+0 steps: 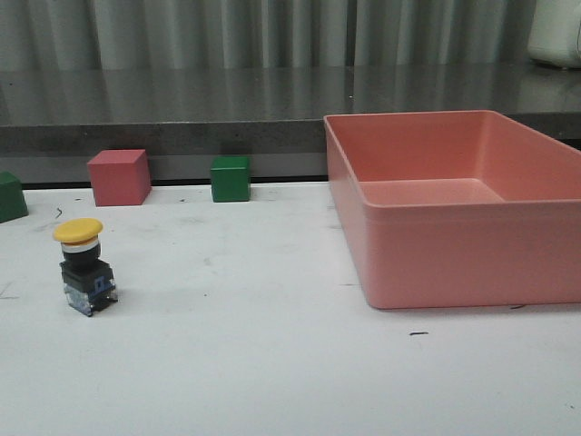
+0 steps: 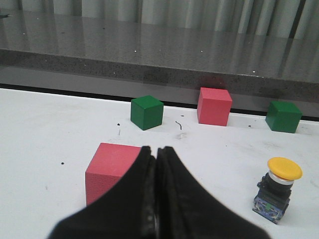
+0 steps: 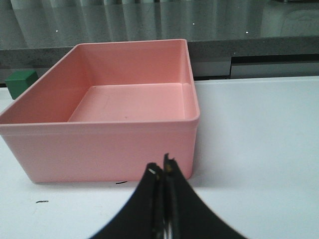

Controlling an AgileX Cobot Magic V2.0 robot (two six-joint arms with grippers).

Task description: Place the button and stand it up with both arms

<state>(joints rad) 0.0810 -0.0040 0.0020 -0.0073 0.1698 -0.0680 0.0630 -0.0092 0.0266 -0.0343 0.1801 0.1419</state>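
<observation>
The button (image 1: 85, 265) stands upright on the white table at the left, yellow cap on top, dark base with bluish parts below. The left wrist view shows the same button (image 2: 277, 189) standing well apart from my left gripper (image 2: 156, 149), whose fingers are shut with nothing between them. A pink cube (image 2: 110, 170) lies just beyond those fingers. My right gripper (image 3: 161, 167) is shut and empty in front of the pink bin (image 3: 99, 134). Neither arm appears in the front view.
The large pink bin (image 1: 454, 263) fills the right side of the table. A pink cube (image 1: 119, 177) and green cubes (image 1: 230, 179) (image 1: 11, 197) line the back edge under a dark ledge. Another pink cube (image 2: 146, 112) sits nearer the left gripper.
</observation>
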